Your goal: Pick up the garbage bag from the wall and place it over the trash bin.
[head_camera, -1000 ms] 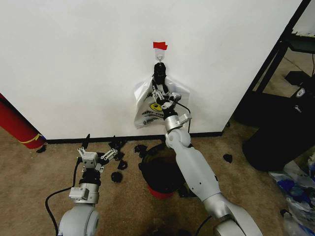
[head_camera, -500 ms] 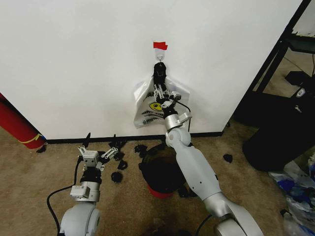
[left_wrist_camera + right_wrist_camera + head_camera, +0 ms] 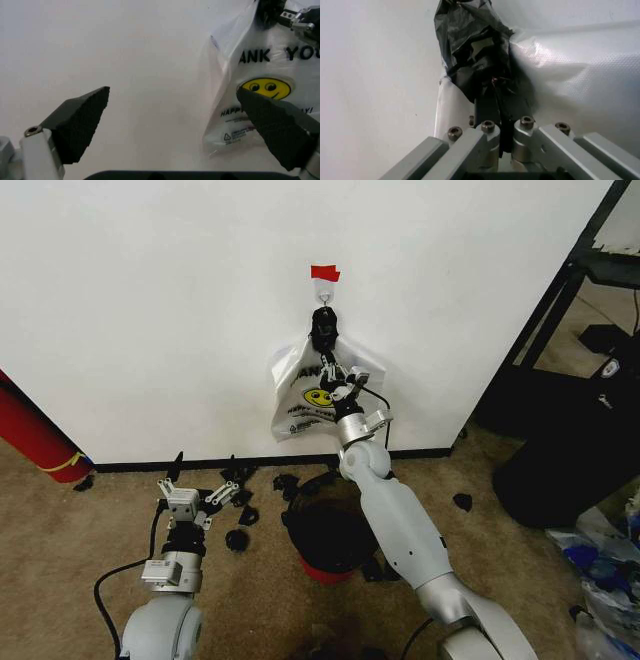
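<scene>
The right end effector (image 3: 329,363) is pinched closed on the dark bunched top of the garbage bag (image 3: 305,395), which hangs flat against the wall (image 3: 180,300) from a small hook (image 3: 324,296) under a red tape piece (image 3: 324,273). The right arm reaches steeply up over the trash bin (image 3: 327,538), which stands on the carpet just out from the black baseboard (image 3: 140,465). The left end effector (image 3: 193,497) hovers high, jaws spread wide, with bare floor to its left. Since half a second ago the right end effector has closed its jaws on the bag; the left has barely shifted.
</scene>
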